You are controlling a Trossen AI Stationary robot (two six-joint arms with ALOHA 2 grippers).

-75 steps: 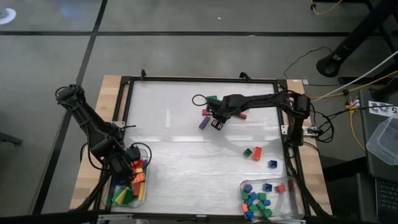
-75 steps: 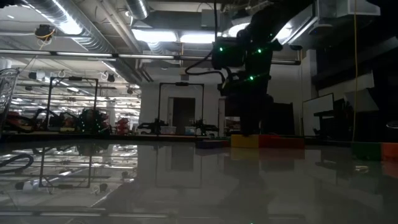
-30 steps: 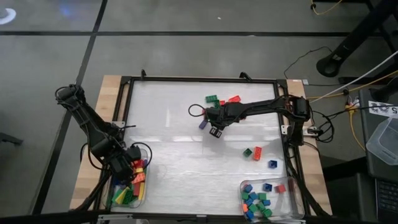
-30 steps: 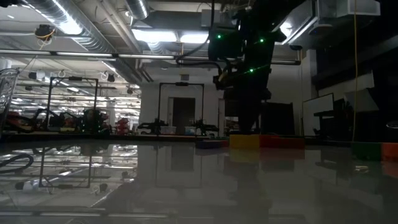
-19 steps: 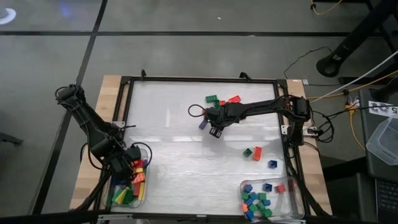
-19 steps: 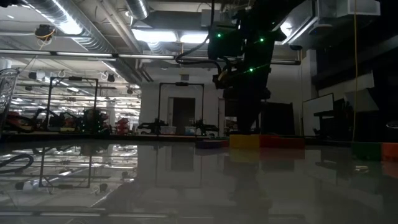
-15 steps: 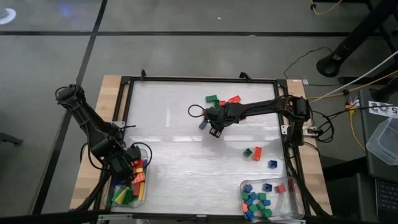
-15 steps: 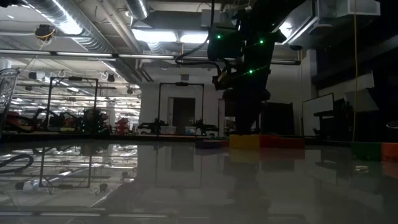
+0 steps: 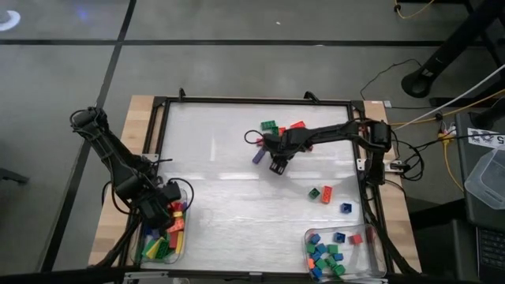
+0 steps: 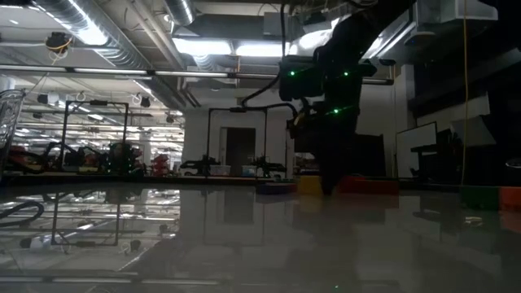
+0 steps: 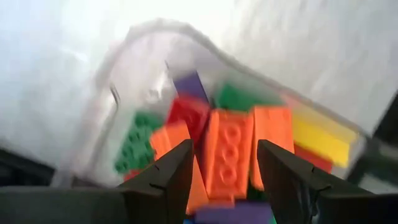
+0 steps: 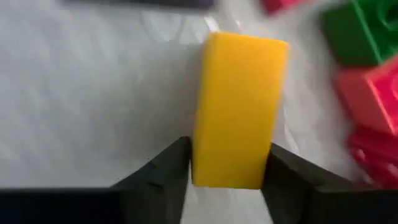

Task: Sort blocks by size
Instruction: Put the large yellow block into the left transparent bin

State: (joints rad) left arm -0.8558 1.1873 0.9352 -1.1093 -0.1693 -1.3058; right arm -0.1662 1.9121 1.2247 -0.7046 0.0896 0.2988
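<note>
As the right gripper (image 12: 227,165) shifted slightly rightward near frame centre, its fingers clamped the long yellow plastic block (image 12: 239,109); transfer could follow. The left gripper (image 11: 224,168) hung open.

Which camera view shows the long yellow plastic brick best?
The right wrist view: the long yellow plastic brick fills it, between the right pincer's fingers. The low view shows a sliver beside the arm; the high view hides it; the left wrist view misses it.
</note>
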